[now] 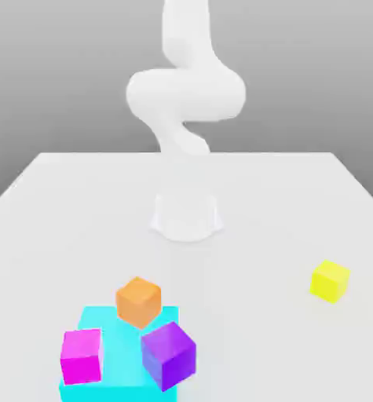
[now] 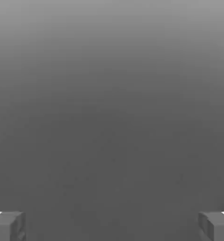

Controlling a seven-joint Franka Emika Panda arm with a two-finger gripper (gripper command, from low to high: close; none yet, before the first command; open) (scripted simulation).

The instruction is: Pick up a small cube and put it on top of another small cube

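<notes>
The small yellow cube (image 1: 330, 281) lies alone on the white table (image 1: 299, 204), toward the exterior view's right. An orange cube (image 1: 138, 301) of about the same size rests at the far edge of a cyan block (image 1: 120, 328), toward the exterior view's left. The white arm (image 1: 185, 94) rises from its base at the middle of the table and curls high above it, well away from both cubes. In the hand view my gripper (image 2: 112, 226) is open, its two grey fingertips (image 2: 7, 226) far apart with nothing between them, facing a plain grey background.
A magenta cube (image 1: 82, 356) and a purple cube (image 1: 168, 355) sit on or against the cyan block near the table's front edge. The arm's round base (image 1: 187, 216) stands mid-table.
</notes>
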